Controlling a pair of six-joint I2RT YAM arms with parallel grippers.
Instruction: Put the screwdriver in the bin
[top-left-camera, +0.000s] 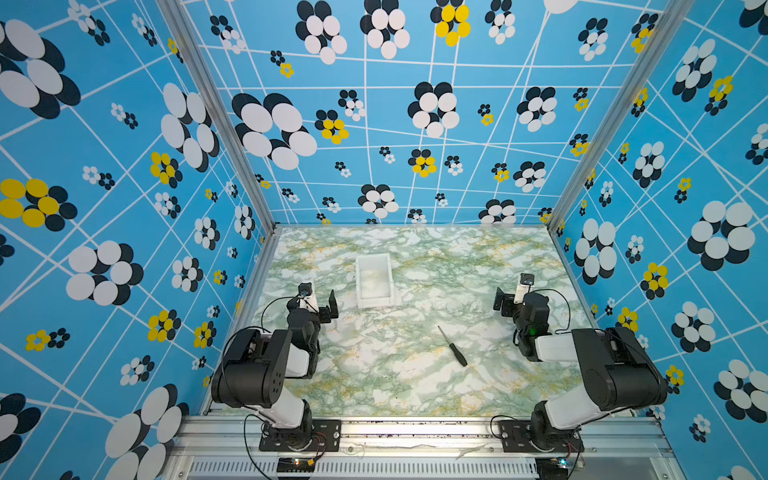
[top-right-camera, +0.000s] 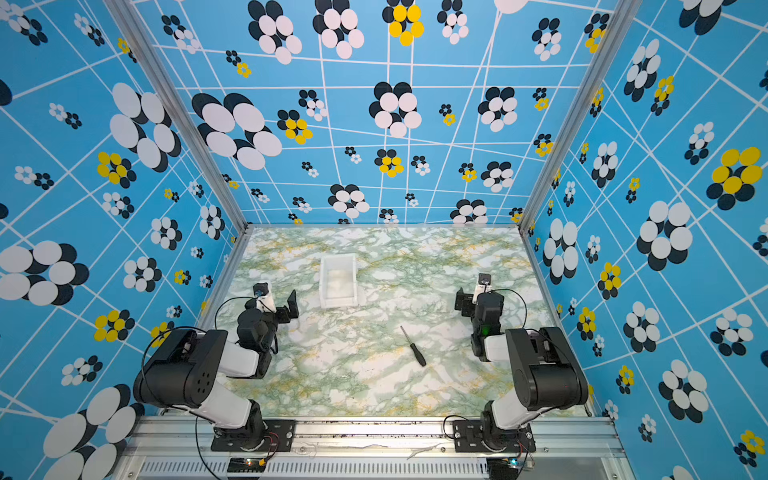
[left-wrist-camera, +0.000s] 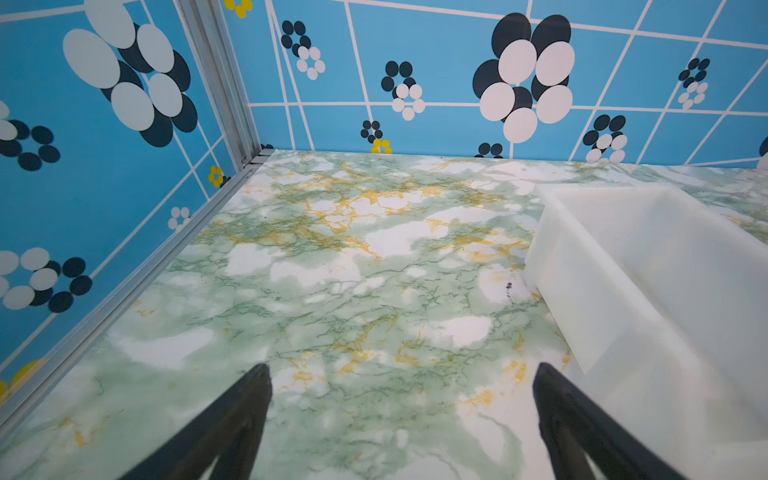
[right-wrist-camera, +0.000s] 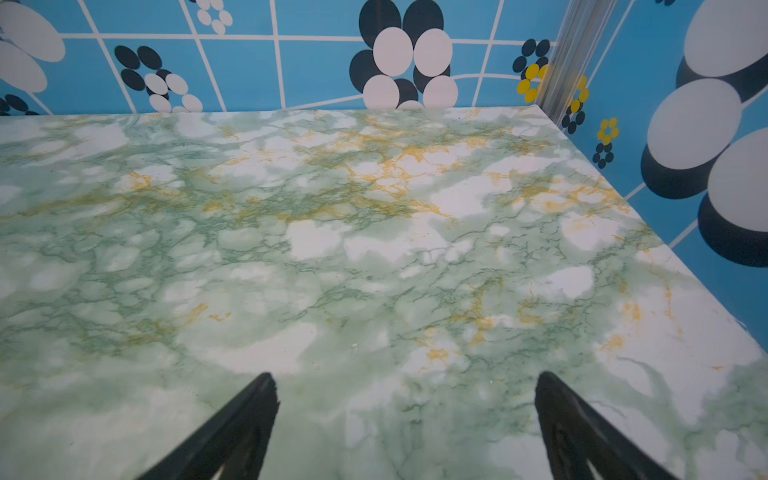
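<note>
The screwdriver, with a black handle and a thin grey shaft, lies flat on the marble-patterned table right of centre, its handle end nearer the front. The white open-top bin stands farther back, left of centre, with nothing showing inside. My left gripper is open just left of the bin, over bare table. My right gripper is open and empty near the right side, behind and to the right of the screwdriver. Neither wrist view shows the screwdriver.
Blue flower-patterned walls with aluminium corner posts enclose the table on three sides. Both arm bases sit on a metal rail along the front edge. A bare stretch of table lies between the screwdriver and the bin.
</note>
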